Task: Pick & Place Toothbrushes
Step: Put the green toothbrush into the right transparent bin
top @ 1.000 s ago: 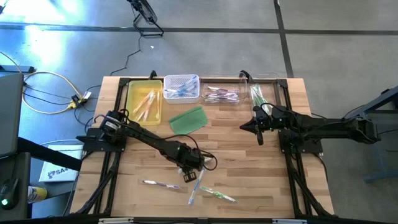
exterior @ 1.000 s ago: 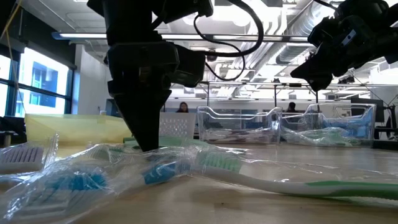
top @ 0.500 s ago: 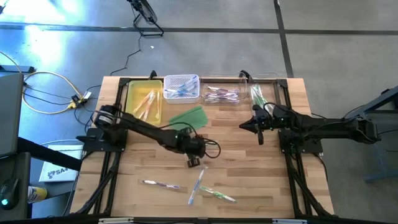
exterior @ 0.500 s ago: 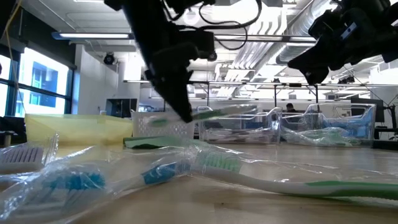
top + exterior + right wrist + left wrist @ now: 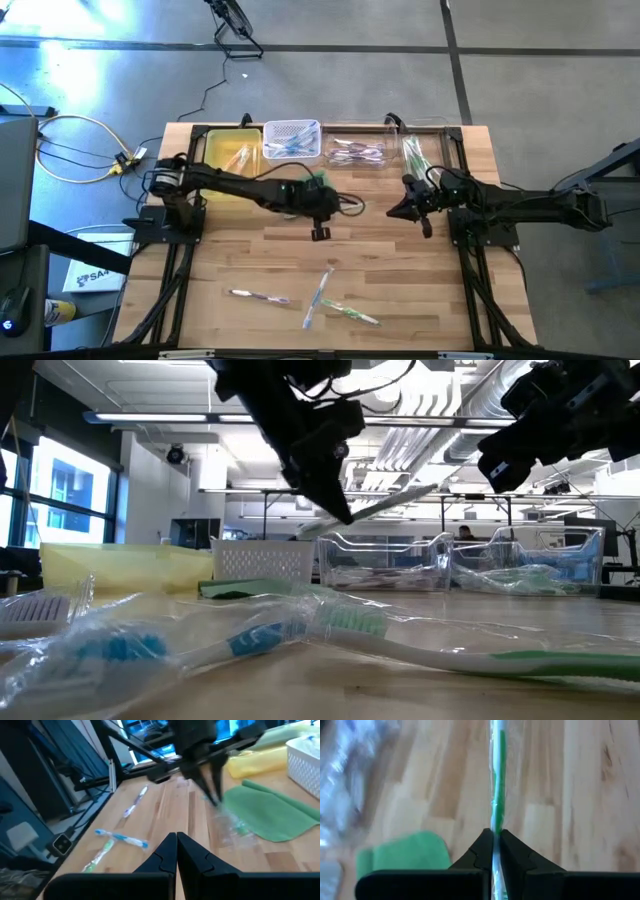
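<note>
We see the left gripper (image 5: pixel 320 232) raised over the middle of the light wooden slatted table (image 5: pixel 400 280), just in front of the flat green rectangular pad (image 5: pixel 312 182), with its dark fingers (image 5: pixel 482 851) pressed tight on a slim green-handled toothbrush in a clear shiny wrapper (image 5: pixel 496 795), which sticks straight out past the fingertips above the bare boards. In the low view that wrapped toothbrush (image 5: pixel 385 510) hangs tilted in the air below the left gripper (image 5: pixel 335 510), well clear of the table. The right gripper (image 5: pixel 393 212) hovers near the right side of the table with its jaws closed and nothing between them. Three more wrapped toothbrushes lie loose near the front edge: a pale one with a purple tint (image 5: pixel 258 296), a blue-and-white one (image 5: pixel 317 297) and a green one (image 5: pixel 352 313) that meets the blue one near its middle. Along the far edge stand a yellow tray (image 5: pixel 213 170), a white slotted basket (image 5: pixel 292 155) and two clear plastic bins (image 5: pixel 358 160), each with toothbrushes inside.
</note>
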Robot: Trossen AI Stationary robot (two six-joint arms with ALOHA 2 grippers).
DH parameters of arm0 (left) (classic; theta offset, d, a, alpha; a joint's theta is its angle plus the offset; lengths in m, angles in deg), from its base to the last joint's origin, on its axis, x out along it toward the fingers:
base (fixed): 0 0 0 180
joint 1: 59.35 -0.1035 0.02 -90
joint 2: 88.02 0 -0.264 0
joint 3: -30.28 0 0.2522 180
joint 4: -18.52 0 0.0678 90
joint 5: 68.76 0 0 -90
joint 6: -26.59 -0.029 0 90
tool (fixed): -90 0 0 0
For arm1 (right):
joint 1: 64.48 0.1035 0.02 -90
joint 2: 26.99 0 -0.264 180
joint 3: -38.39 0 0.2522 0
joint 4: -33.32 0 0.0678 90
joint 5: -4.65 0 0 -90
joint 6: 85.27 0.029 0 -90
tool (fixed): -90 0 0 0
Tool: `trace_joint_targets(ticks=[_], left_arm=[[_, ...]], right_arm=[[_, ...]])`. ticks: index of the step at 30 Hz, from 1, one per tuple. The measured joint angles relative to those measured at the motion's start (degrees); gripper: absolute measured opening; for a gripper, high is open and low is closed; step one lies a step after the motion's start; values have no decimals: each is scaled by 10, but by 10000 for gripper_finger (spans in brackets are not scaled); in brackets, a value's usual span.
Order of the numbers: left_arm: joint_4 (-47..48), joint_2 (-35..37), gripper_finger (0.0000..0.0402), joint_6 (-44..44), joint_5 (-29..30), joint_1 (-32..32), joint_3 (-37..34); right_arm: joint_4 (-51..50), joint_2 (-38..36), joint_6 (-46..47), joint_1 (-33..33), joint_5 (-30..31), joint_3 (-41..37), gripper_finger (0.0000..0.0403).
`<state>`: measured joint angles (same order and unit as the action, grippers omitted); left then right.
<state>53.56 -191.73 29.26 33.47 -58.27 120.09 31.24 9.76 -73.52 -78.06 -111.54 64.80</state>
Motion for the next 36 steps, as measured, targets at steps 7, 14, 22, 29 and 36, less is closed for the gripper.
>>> trace_joint_targets(ticks=[7,14,22,29,36], left_arm=[[-63,0,14,-56,-60,-37,0],[-130,0,14,-101,-106,-77,0],[-161,0,14,-119,-118,-99,0],[-187,0,14,-134,-119,-96,0],[-189,0,14,-134,-117,-96,0]], right_arm=[[15,-37,4,0,21,0,3],[14,-74,9,0,85,0,3],[13,-87,11,0,84,0,3],[6,-87,22,0,92,0,3],[15,-88,37,1,69,0,3]])
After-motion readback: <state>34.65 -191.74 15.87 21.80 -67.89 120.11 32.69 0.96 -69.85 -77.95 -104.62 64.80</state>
